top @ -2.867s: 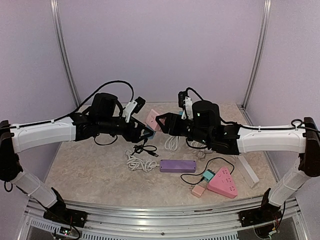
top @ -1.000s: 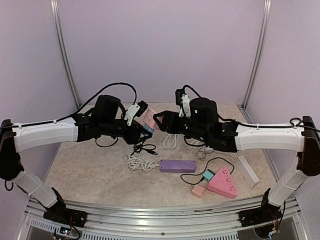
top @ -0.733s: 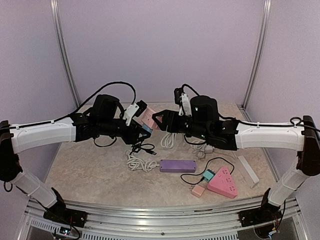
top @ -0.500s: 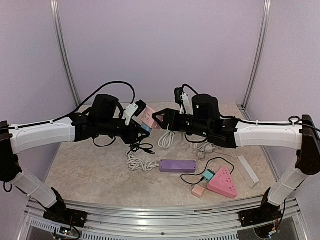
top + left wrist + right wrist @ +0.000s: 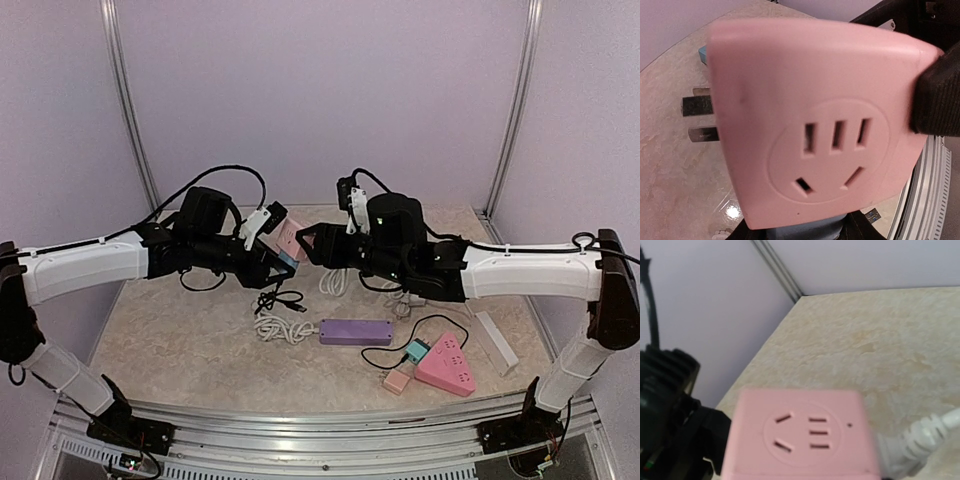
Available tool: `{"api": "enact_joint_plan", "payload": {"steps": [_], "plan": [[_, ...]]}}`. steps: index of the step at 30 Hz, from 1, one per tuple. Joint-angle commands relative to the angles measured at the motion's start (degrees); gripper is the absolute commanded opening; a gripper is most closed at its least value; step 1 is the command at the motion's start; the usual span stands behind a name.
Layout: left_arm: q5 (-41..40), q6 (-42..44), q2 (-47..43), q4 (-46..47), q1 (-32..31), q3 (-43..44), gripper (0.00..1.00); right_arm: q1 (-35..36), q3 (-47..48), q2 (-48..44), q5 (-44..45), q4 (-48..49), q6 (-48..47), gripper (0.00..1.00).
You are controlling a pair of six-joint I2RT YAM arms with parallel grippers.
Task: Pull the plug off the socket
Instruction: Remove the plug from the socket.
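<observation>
Since a moment ago, the right gripper and the small pink plastic socket cube have been shifted to the left. The cube is held up over the speckled beige, stone-look table, between the two arms. It is gripped in the right gripper's wide-set jaws. A little blue plug is pinched in the left gripper and is pressed against the cube. The cube is smooth, with rounded corners and thin slot holes. Plain lilac walls and grey metal posts are seen around the table.
</observation>
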Motion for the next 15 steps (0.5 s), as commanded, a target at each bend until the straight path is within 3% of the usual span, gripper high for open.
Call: {"api": "enact_joint_plan", "payload": {"steps": [1, 6, 15], "plan": [[1.74, -1.70, 0.51, 0.96, 1.28, 2.23, 0.14, 2.37, 2.15, 0.03, 4.06, -0.53, -3.54, 0.00], [-1.94, 0.61, 0.07, 0.20, -0.23, 2.01, 0.14, 1.60, 2.11, -0.36, 2.00, -0.48, -2.62, 0.00], [-8.08, 6.03, -1.28, -0.74, -4.86, 0.92, 0.14, -3.44, 0.23, -0.22, -9.63, 2.72, 2.43, 0.00]]}}
